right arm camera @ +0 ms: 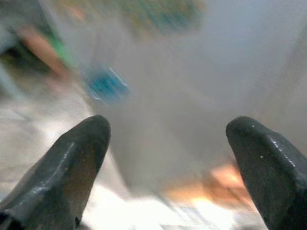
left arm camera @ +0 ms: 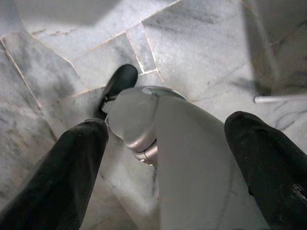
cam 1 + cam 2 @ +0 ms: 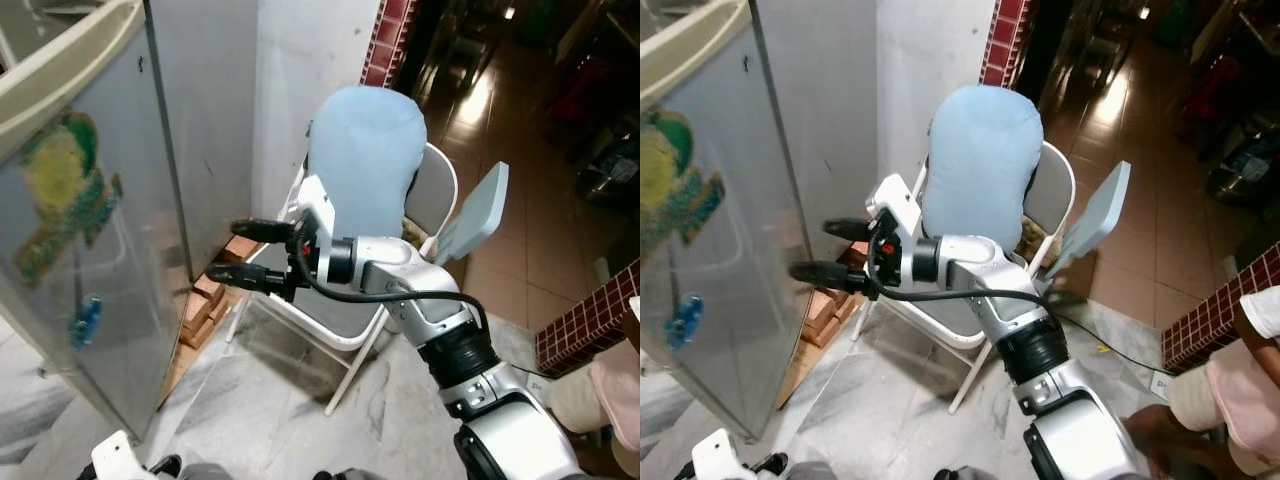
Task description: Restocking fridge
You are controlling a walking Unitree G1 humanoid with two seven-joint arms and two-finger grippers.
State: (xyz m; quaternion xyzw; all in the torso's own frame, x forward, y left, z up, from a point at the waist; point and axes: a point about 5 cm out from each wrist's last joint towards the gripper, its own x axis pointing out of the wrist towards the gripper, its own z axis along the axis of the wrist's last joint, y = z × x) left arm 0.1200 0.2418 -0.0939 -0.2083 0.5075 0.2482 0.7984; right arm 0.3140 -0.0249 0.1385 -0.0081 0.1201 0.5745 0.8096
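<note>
The grey fridge (image 3: 100,250) stands on my left, its open door carrying a yellow-green sticker (image 3: 60,190) and a small blue one (image 3: 85,322). My right gripper (image 3: 222,253) reaches out to the left in front of me, open, with nothing between its two black fingers (image 3: 262,229); the tips sit close to the fridge's corner edge, apart from it. In the right wrist view the open fingers (image 1: 81,153) frame the blurred grey fridge door. My left gripper (image 2: 163,167) hangs low, open, pointing down at my own leg and the marble floor (image 2: 201,43).
A white folding chair (image 3: 345,330) with a light blue cushion (image 3: 365,160) stands right behind my right arm. Bricks (image 3: 205,300) lie on the floor by the wall. A person's arm (image 3: 1255,340) shows at the right edge. A brown tiled floor (image 3: 500,130) stretches back right.
</note>
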